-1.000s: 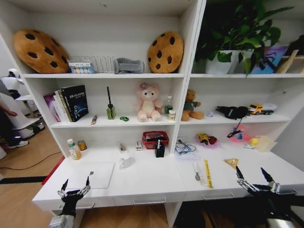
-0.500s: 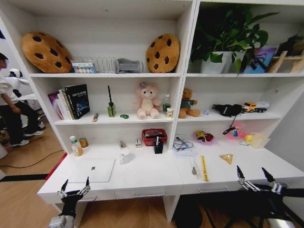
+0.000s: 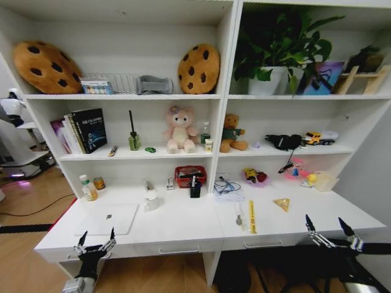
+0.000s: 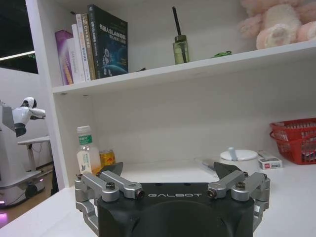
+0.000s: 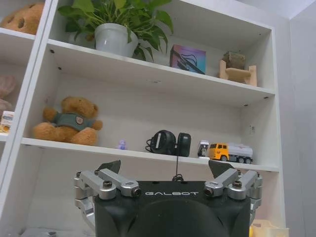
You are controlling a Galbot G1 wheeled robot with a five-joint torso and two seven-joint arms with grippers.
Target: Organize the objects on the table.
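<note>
The long white table [image 3: 183,224] carries a slim silver laptop [image 3: 110,218] at its left end, closed and flat. Behind it stands a small bottle [image 3: 88,188] [image 4: 87,155]. A yellow ruler [image 3: 250,217] and a black pen holder [image 3: 195,188] sit nearer the middle. On the shelf above lies a tiny green toy car [image 3: 150,149]. My left gripper [image 3: 96,240] [image 4: 168,169] hangs open and empty before the table's front left edge. My right gripper [image 3: 330,231] [image 5: 165,167] is open and empty off the front right.
A red basket [image 3: 190,176] [image 4: 296,140], a white cup [image 3: 151,199] and a yellow triangle [image 3: 281,204] also sit on the table. Shelves above hold books [image 3: 80,130], plush toys [image 3: 179,129], cookie cushions [image 3: 199,68], headphones [image 5: 168,143] and a plant [image 3: 275,46]. Drawer handles [image 3: 171,249] face me.
The whole picture has shifted left and the desk looks slightly farther, so the camera has moved. A person at the left edge is gone from view. Both grippers stay open.
</note>
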